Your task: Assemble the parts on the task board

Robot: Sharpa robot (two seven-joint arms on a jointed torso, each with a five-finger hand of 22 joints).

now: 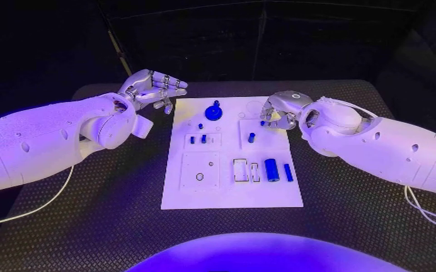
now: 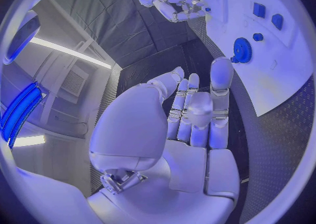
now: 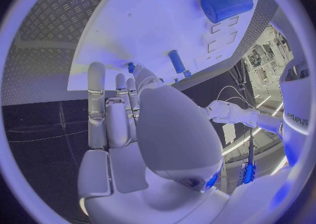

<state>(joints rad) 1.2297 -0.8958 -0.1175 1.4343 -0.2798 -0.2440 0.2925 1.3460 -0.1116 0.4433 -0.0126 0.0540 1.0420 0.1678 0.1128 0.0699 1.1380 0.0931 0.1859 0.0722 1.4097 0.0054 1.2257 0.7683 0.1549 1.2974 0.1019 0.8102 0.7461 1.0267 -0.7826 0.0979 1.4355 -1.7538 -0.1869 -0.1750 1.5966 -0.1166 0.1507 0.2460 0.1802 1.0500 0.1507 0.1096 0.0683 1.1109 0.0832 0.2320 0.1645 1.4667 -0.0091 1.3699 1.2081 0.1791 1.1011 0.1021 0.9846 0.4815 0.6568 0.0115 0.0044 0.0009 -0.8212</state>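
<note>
At the far right corner of the task board (image 1: 182, 193), my right hand (image 1: 278, 112) hangs over the white plate with its fingers curled downward; something small and blue sits at the fingertips, but whether I pinch it or merely hover over it is hidden from me. From my right wrist the palm blocks the fingertips, so I cannot tell the grasp. My left hand (image 1: 151, 90) floats off the board's far left corner, fingers close together and one bent in toward the palm, holding nothing. Outward on the board, a blue gear (image 1: 213, 112) lies at the far middle, a short blue peg (image 1: 252, 137) stands just near of my right hand, and two tiny blue pieces (image 1: 198, 138) sit left of it, too small to make out. Nearer still lie a fat blue cylinder (image 1: 271, 169) and a slim blue bar (image 1: 288, 172), side by side.
</note>
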